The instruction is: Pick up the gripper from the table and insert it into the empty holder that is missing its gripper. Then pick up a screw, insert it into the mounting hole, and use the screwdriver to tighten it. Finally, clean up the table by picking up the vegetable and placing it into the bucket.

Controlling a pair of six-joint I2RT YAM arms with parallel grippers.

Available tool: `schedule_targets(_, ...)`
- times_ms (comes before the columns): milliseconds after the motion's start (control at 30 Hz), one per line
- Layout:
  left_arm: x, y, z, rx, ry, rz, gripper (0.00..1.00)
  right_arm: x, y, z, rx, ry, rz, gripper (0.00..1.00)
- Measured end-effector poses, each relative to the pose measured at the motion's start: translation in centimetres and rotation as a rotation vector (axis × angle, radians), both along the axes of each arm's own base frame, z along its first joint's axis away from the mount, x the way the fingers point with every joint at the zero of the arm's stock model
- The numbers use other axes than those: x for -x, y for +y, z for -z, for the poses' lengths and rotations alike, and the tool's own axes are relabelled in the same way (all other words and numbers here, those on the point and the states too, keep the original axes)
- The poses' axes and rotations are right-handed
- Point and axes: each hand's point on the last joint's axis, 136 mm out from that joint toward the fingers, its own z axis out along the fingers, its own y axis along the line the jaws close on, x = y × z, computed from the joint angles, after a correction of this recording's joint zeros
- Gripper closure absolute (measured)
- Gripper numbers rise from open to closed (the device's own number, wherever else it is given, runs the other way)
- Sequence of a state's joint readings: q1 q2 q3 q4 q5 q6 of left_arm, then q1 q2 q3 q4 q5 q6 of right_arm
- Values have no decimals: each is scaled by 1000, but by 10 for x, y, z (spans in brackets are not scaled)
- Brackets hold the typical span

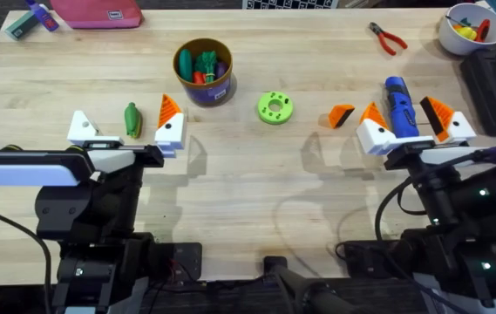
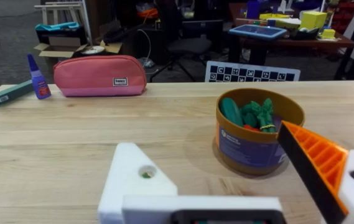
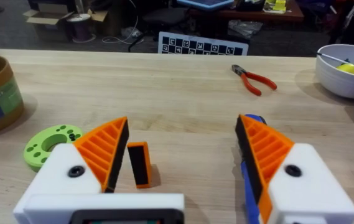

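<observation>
The loose orange gripper [image 1: 341,115] [image 3: 139,163] lies on the table just left of my right gripper [image 1: 407,118] [image 3: 181,121], which is open. The blue screwdriver [image 1: 400,109] [image 3: 246,183] lies between its two orange fingers. My left gripper [image 1: 125,129] [image 2: 211,149] is open too. One of its sides is the empty holder [image 1: 82,128] [image 2: 136,177], a bare white block; the other bears an orange wedge. The dark green vegetable [image 1: 131,119] lies on the table between them. The bucket [image 1: 202,70] [image 2: 257,134] stands beyond, with toy vegetables inside.
A bright green disc [image 1: 275,107] [image 3: 49,144] with holes sits mid-table. Red-handled pliers [image 1: 387,37] [image 3: 254,79] and a white bowl [image 1: 467,26] [image 3: 348,68] are at the far right. A pink pouch [image 1: 99,10] [image 2: 99,76] and a glue bottle [image 2: 37,78] lie far left.
</observation>
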State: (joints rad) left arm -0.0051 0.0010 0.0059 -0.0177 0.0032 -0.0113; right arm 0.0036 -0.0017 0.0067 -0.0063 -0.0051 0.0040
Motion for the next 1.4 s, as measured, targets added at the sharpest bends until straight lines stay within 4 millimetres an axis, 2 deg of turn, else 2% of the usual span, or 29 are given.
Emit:
schedule_targets(367, 0, 0, -3, 0, -12, 0, 15, 0, 1, -4, 0, -19, -4, 8)
schedule_targets(500, 1, 0, -17, 1, -68, 0, 16, 0, 2, -35, -4, -142, -11, 9)
schedule_targets(633, 5, 0, -27, 0, -39, 0, 15, 4, 2, -59, -23, -181, -12, 8)
schedule_targets(800, 23, 1, -72, 0, 4, -7, 15, 16, 2, -105, -32, -174, -12, 8)
schedule_targets(900, 32, 4, -93, -2, 88, -22, 15, 18, 2, -119, -35, -71, -13, 8)
schedule_targets(1000, 34, 6, -98, -5, 235, -31, 15, 16, 3, -122, -36, 75, -11, 8)
schedule_targets(1133, 28, 6, -87, -11, 472, -34, 15, 6, 3, -118, -39, 309, -7, 8)
schedule_targets(1400, 6, 7, -52, -23, 907, -36, 15, 0, 3, -88, -43, 742, 2, 9)
